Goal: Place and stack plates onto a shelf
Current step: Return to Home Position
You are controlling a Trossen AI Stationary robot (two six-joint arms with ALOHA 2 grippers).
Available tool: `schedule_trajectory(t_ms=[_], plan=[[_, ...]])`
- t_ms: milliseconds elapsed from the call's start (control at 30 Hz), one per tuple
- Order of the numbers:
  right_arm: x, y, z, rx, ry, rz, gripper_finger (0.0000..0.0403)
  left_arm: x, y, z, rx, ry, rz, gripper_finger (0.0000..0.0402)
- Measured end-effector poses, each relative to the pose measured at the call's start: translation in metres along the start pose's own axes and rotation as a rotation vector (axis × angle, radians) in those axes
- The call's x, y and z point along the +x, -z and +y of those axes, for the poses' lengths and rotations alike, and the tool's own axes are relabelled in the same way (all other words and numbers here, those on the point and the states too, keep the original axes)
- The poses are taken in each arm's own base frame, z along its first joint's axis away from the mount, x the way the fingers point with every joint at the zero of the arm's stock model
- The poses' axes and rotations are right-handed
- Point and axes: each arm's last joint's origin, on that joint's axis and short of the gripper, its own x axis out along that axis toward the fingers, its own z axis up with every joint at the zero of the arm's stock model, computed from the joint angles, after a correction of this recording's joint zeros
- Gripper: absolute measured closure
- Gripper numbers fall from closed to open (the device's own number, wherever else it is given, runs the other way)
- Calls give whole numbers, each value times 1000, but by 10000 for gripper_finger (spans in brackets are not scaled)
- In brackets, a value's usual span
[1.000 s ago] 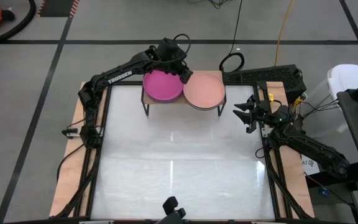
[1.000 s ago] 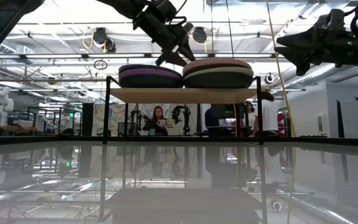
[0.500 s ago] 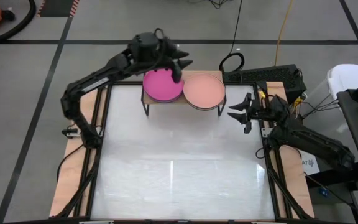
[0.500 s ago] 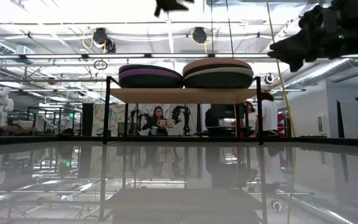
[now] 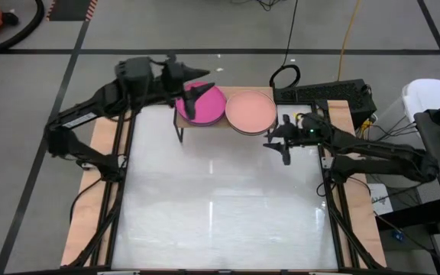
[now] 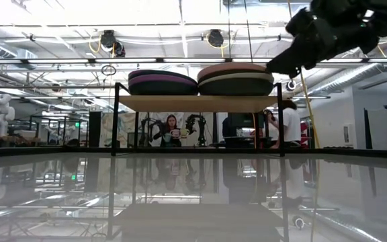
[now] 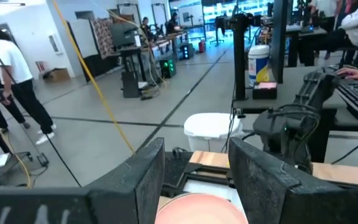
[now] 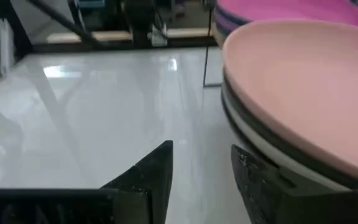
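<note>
The shelf stands at the table's far middle on thin black legs. It bears two stacks of plates. The left stack is topped by a magenta plate. The right stack is topped by a salmon pink plate, which also shows in the right wrist view. My left gripper is open and empty, raised high over the left stack. My right gripper is open and empty just off the right stack's near right side, apart from it.
The white table top spreads in front of the shelf. A black box and a yellow cable lie beyond the table's far right corner, and a white bin stands at the right. People are in the room behind.
My left gripper has risen from between the two stacks and drawn back toward the table's left edge, leaving the low view. My right gripper has gone toward the table's left, closing on the salmon-topped stack. The stacks have stayed in place.
</note>
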Motion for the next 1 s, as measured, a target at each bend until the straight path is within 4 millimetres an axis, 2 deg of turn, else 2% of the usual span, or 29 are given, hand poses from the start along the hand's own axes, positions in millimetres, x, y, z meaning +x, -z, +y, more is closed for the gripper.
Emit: schedule_trajectory(t_ms=[233, 367, 733, 1000], plan=[[22, -2, 0, -45, 80, 93, 259, -33, 21, -6, -37, 11, -2, 218], [30, -1, -3, -47, 147, 122, 259, -42, 36, -11, -50, 18, 24, 218], [34, -3, -11, -60, 293, 120, 259, -44, 61, -20, -65, 38, 46, 218], [32, -6, -18, -14, 330, 80, 259, -42, 66, -24, -71, 47, 36, 218]])
